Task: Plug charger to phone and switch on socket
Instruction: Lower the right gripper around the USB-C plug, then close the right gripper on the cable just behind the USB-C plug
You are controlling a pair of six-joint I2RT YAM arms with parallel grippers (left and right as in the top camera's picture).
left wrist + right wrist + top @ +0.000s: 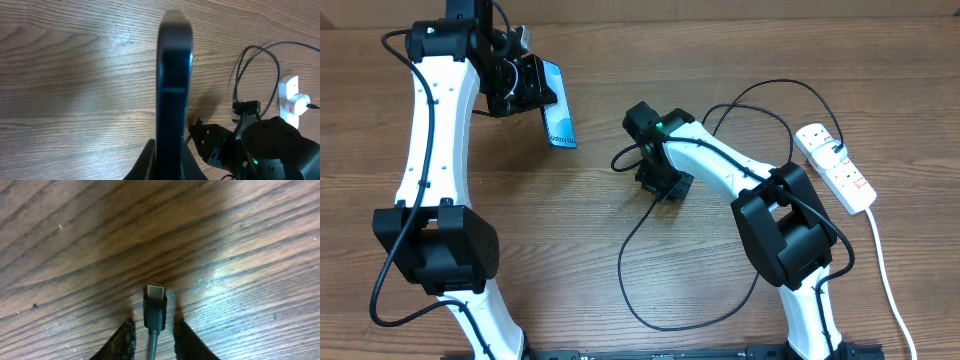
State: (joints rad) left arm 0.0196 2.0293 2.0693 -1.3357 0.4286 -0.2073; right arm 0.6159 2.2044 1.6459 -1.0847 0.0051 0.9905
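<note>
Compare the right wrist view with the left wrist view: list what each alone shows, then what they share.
Only the right wrist view shows the charger plug end-on, lying between the open right tool fingers on the wood. Only the left wrist view shows the phone edge-on in the left tool, plus the socket at far right. Both show the wooden table.

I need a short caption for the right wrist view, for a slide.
Right claw is open around the charger's plug, metal tip pointing forward on the wooden table.
</note>
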